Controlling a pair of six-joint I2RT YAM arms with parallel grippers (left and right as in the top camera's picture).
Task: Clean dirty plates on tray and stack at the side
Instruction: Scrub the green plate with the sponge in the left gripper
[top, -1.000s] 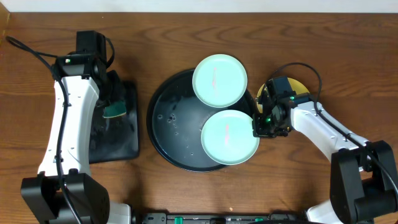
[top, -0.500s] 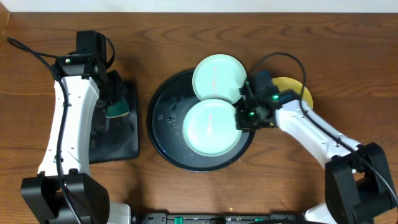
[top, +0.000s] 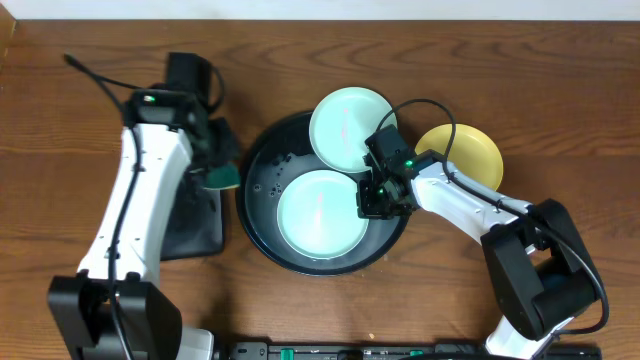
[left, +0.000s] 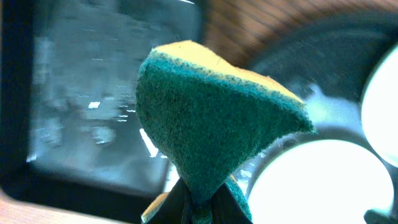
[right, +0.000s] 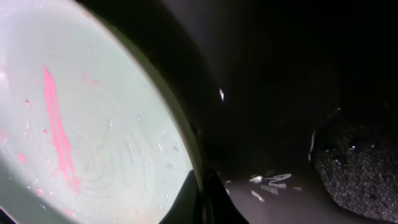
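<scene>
A pale turquoise plate (top: 320, 212) lies in the round black tray (top: 262, 170); my right gripper (top: 368, 198) is shut on its right rim. The right wrist view shows this plate (right: 81, 124) with a pink smear and droplets, my right gripper's fingers (right: 202, 196) pinching its edge. A second turquoise plate (top: 345, 125) rests on the tray's far rim. The yellow plate (top: 465, 155) lies on the table right of the tray. My left gripper (top: 222, 170) is shut on a green and yellow sponge (left: 217, 118), held at the tray's left edge.
A rectangular black tray (top: 195, 215) lies on the table to the left, under my left arm; it also shows wet in the left wrist view (left: 93, 106). Water droplets sit on the round tray's floor (top: 275, 190). The table is dark wood.
My right gripper has dragged the near turquoise plate leftward to the tray's middle. My left arm has swung right, carrying the sponge from the rectangular tray to the round tray's left edge.
</scene>
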